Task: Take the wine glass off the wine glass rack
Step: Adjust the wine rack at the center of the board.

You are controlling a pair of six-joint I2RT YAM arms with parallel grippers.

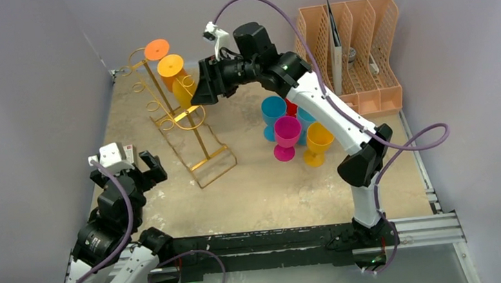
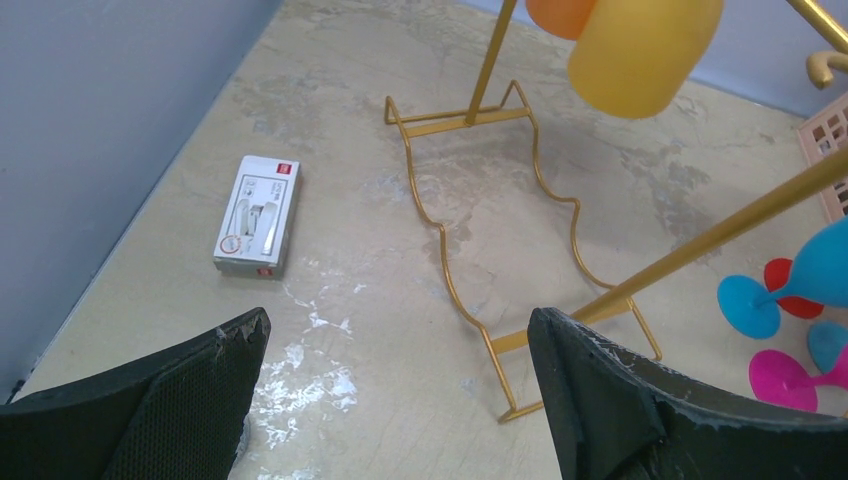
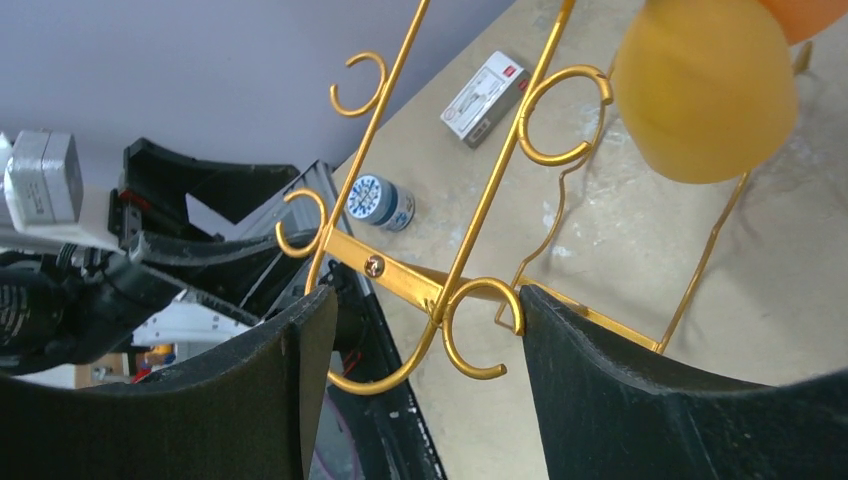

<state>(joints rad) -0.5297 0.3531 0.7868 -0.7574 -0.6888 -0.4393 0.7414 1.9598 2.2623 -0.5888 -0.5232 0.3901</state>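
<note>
The gold wine glass rack (image 1: 177,117) stands at the back left of the table. Two wine glasses hang upside down from it, a yellow one (image 1: 182,87) and behind it an orange one (image 1: 156,49). My right gripper (image 1: 199,91) is open just right of the yellow bowl, level with the rails. In the right wrist view its jaws (image 3: 425,300) frame the rack's curled hooks (image 3: 480,335), while the yellow bowl (image 3: 705,95) hangs up to the right, outside them. My left gripper (image 1: 146,167) is open near the front left, and its view looks past its tips (image 2: 400,320) at the rack's base (image 2: 440,230).
Several coloured wine glasses (image 1: 295,129) stand in a cluster right of the rack. A peach lattice organiser (image 1: 356,48) fills the back right corner. A small white box (image 2: 258,213) lies left of the rack's base, and a round tin (image 3: 383,202) sits near the left arm.
</note>
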